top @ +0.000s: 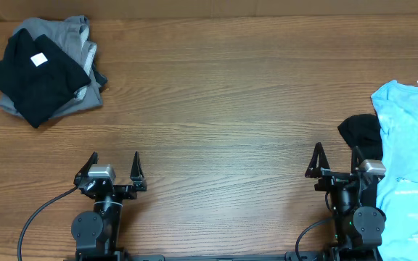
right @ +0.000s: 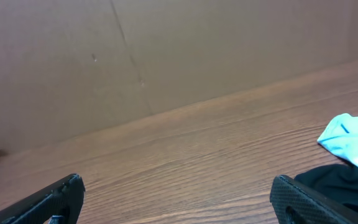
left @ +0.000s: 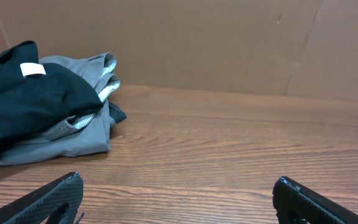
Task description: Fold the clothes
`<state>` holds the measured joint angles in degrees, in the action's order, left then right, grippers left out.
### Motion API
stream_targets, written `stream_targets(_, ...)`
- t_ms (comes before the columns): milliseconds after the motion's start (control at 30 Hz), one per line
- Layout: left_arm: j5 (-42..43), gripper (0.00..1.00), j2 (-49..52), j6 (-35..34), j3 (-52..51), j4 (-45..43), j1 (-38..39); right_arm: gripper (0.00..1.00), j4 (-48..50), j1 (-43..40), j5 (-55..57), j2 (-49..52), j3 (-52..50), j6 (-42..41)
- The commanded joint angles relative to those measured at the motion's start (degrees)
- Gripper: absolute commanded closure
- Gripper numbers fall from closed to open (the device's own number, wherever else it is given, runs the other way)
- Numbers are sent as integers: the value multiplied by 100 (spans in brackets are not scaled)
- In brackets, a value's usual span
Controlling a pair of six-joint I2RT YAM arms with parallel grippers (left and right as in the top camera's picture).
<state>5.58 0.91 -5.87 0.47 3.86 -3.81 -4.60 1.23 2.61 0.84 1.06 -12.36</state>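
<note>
Far left — black shirt (top: 33,78) atop grey shirt (top: 77,38), seemingly folded.

Even, soft indoor light; sharp frames, faint shadows

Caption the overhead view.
Open left gripper and right gripper empty; black-and-grey shirt pile top left, light blue shirt right.

Left claw (top: 115,159) and right claw (top: 337,156): matte black, pointed fingers (top: 136,162); pale grey camera blocks (top: 101,172); black cables (top: 38,214) behind.
</note>
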Motion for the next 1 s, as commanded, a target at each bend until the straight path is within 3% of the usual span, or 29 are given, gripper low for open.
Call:
stream_targets(0,96,0,-55,-426,-17,-11,-28,0,13,31,-662,-66,-61,15)
stream_targets(167,1054,0,-55,-970,-17,-186,-28,0,481,31,-1805,-61,-59,-4)
stream_targets(300,1414,0,-55,-892,101,-852,-28,0,804,31,-2332,-61,-4,-7)
stream_targets(400,1390,0,-55,-376,535,-1158,-28,0,748,31,-2334,-52,293,-7)
stream_targets(533,1392,0,188,133,1432,-341,-28,0,614,31,-2590,142,820,-11)
stream_targets(667,1390,0,973,208,2479,490,-28,0,-83,31,-2586,776,1598,-24)
stream_targets(967,1325,0,3541,208,5184,2605,-28,0,-1864,24,-2586,3314,3613,44)
